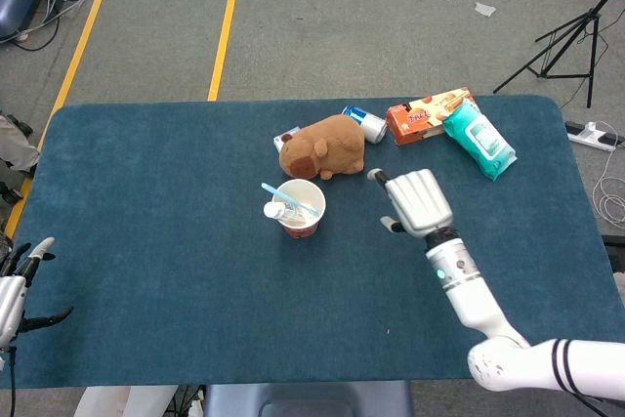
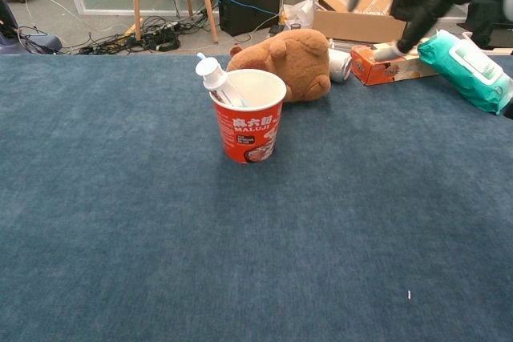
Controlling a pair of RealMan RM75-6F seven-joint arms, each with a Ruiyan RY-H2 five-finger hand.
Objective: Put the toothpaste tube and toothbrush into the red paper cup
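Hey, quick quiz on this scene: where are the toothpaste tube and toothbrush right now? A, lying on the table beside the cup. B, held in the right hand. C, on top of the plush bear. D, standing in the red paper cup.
D: the toothpaste tube and toothbrush both lean inside the red paper cup, while the right hand is off to the side holding nothing.
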